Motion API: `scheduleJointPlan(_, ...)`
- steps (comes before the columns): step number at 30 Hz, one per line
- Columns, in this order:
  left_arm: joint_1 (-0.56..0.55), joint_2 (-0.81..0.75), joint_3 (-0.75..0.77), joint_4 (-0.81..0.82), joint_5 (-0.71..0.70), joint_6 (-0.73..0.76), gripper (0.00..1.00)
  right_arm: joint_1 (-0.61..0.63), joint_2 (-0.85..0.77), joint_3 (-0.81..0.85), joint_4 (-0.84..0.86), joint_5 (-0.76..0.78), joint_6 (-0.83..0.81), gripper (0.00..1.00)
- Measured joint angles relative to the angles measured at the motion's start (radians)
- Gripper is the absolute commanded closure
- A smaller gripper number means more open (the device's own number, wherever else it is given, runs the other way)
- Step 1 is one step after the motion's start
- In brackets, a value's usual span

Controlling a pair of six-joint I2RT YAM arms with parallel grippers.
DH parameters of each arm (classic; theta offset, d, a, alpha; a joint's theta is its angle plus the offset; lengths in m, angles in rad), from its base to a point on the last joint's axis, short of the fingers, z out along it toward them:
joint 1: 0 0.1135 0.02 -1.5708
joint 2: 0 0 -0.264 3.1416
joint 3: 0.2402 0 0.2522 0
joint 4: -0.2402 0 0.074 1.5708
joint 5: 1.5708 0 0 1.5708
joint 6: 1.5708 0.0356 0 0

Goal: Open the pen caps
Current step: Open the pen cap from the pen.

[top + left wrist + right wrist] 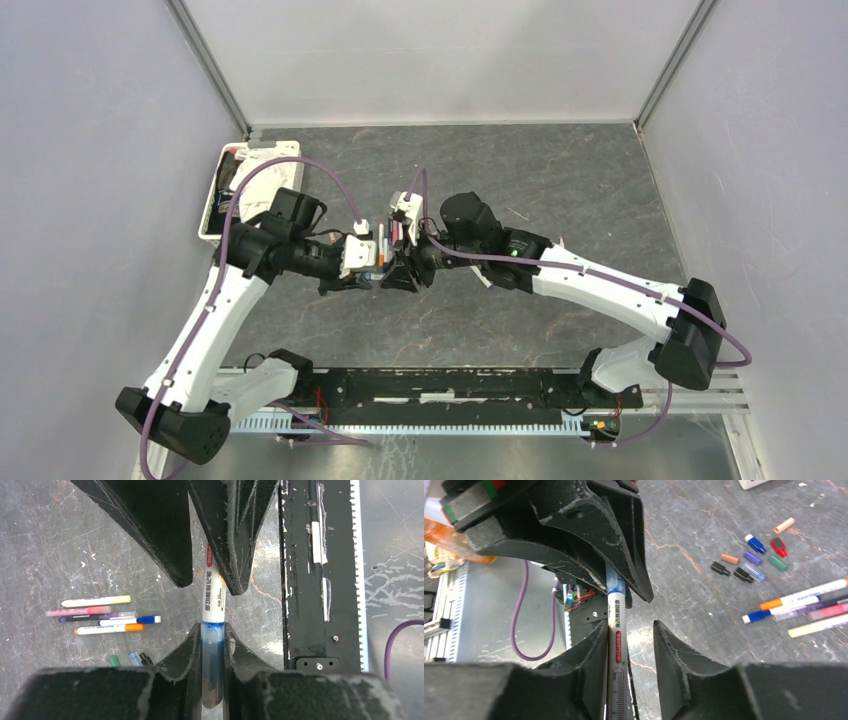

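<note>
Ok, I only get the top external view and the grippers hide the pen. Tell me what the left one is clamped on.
Observer: The left gripper is shut on the blue cap, which is seated on the white barrel.
Operator: Now the right one.
Observer: The right gripper is partly open and closing; the barrel leans on one jaw, clear of the other.
Operator: Report the loose caps.
Observer: About nine loose caps lie in a cluster beside five pens.
</note>
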Motion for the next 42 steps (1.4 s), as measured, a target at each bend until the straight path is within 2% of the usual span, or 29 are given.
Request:
scheduleJointPlan(3,0.000,-0.014,-0.001,-0.007,0.000,0.000,0.98,-0.002,0.000,-0.011,0.030,-0.048,0.019,0.66)
scheduleJointPlan(14,0.001,-0.016,-0.003,-0.015,0.003,-0.005,0.98,-0.007,0.002,-0.016,0.062,-0.106,0.042,0.65)
scheduleJointPlan(26,0.006,-0.016,-0.012,-0.031,-0.014,-0.010,0.98,-0.006,0.024,-0.016,0.084,-0.185,0.057,0.50)
scheduleJointPlan(36,0.005,-0.019,-0.028,-0.023,-0.021,-0.010,0.98,-0.002,0.051,0.051,-0.034,-0.206,-0.022,0.50)
scheduleJointPlan(42,-0.003,-0.023,-0.053,-0.017,-0.038,-0.001,0.98,-0.023,0.056,0.143,-0.088,-0.226,-0.070,0.46)
